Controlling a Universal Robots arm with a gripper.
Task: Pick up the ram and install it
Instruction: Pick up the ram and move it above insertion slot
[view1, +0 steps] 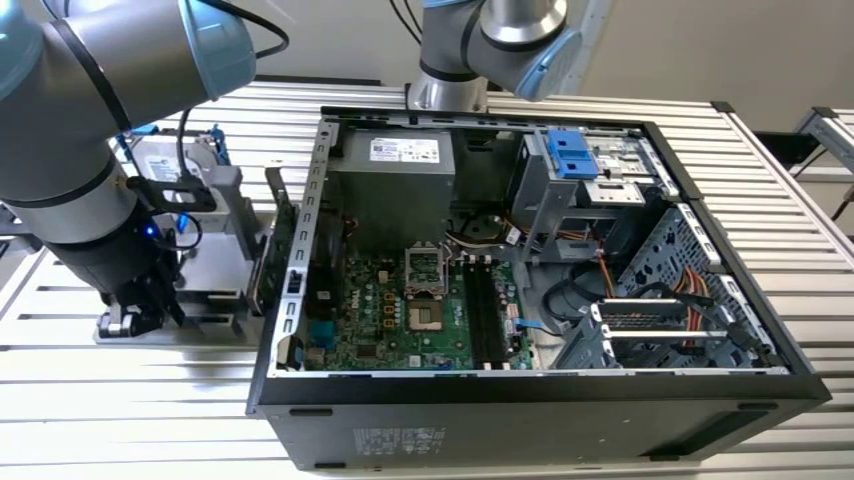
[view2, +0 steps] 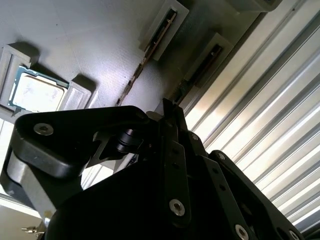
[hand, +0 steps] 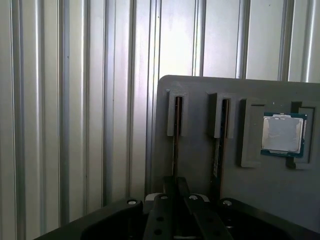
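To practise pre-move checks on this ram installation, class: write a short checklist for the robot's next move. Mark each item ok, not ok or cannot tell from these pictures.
1. The ram stands on edge in the gray holder: ok.
2. The tool is lined up with that ram in the first wrist view: ok.
3. The tool is touching the ram: cannot tell.
4. The ram is lifted clear of the gray holder: not ok.
5. The black ram slots look empty in the exterior view: ok.
6. The case is open on its upper side: ok.
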